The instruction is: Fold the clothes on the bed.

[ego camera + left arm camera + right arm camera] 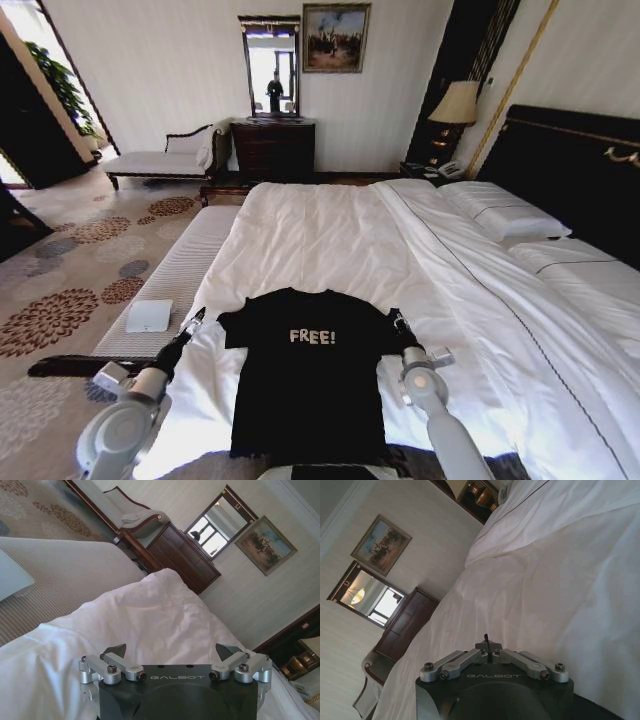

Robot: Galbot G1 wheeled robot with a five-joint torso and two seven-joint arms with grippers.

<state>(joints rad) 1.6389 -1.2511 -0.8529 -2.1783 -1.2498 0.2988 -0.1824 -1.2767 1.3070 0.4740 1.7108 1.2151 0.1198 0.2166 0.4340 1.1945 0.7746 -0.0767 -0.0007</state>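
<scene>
The clothes, one black T-shirt (305, 385) with pale "FREE!" lettering, lie spread flat on the near part of the bed (330, 235), collar toward the far end. My left gripper (197, 318) hovers just beside the shirt's left sleeve. In the left wrist view this gripper (171, 650) is open, fingers wide apart over the white duvet (150, 620). My right gripper (398, 320) sits at the edge of the right sleeve. Its fingers (487, 644) are shut together in the right wrist view, with white sheet (545, 590) beyond them and a thin bit of the black sleeve pinched between them.
A grey-striped padded bench (185, 265) runs along the bed's left side, with a flat white object (148, 316) on it. Pillows (500, 212) and the dark headboard (570, 165) are at the right. A dresser (272, 148), chaise (160, 160) and lamp (456, 104) stand by the far wall.
</scene>
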